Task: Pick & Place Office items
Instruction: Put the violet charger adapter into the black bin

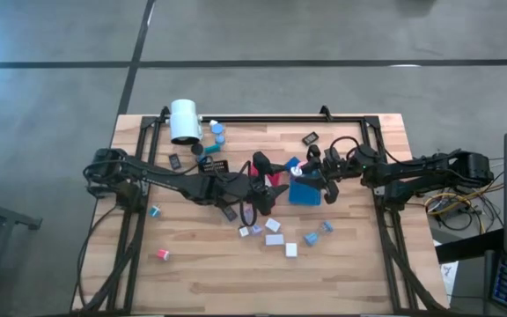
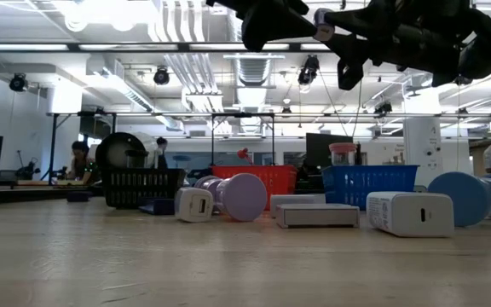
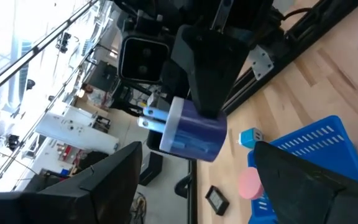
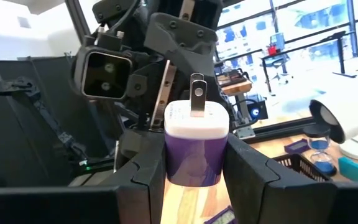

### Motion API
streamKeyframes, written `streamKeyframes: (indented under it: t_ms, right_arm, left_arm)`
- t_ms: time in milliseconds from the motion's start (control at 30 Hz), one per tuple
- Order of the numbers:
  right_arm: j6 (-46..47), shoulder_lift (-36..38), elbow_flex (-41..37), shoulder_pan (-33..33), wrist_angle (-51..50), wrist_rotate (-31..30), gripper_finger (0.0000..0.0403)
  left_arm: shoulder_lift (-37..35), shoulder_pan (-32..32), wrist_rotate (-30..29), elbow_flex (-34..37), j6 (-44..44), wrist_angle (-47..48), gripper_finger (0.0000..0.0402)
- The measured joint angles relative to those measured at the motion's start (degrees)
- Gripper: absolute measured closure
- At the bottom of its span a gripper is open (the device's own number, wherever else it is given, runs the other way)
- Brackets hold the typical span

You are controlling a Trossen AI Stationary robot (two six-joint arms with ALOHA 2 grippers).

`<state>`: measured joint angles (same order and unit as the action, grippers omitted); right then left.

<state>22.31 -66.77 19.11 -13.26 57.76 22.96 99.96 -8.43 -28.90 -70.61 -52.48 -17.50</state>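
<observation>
The right pincer (image 4: 194, 171) is clamping a lavender plug (image 4: 196, 146) above the blue tray (image 1: 304, 193); the left pincer (image 3: 191, 171) is gaping nearby, empty. Handing over wants steady alignment.

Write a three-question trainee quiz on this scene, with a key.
1. True or false: the right end effector holds the charger.
2. The charger's body is: A purple and white; B red; C black.
3. Fill in: the left end effector, facing the charger, has its jaws ___.
Key: 1 true; 2 A; 3 open.
</observation>
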Motion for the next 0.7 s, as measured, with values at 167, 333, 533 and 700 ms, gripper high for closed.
streamKeyframes:
  t_ms: [167, 333, 533, 700]
  right_arm:
    - [0.0, -1.9, 1.2, 0.4, -0.2, -0.7, 0.0286]
    - [-0.7, -6.6, 4.6, 2.2, -0.2, -0.7, 0.0286]
    - [-1.4, -9.6, 6.5, 2.5, -0.4, -0.8, 0.0286]
    - [-1.8, -9.9, 6.9, 2.5, -0.6, -0.6, 0.0286]
  left_arm:
    - [0.0, 0.0, 1.3, 0.0, -0.2, 0.0, 0.0087]
    - [0.0, 0.1, 0.8, 0.0, -0.1, 0.4, 0.0087]
    - [0.1, 0.1, -3.5, 0.0, 0.7, 1.0, 0.0101]
    - [0.1, 0.1, -4.4, 0.0, 1.9, 3.7, 0.0112]
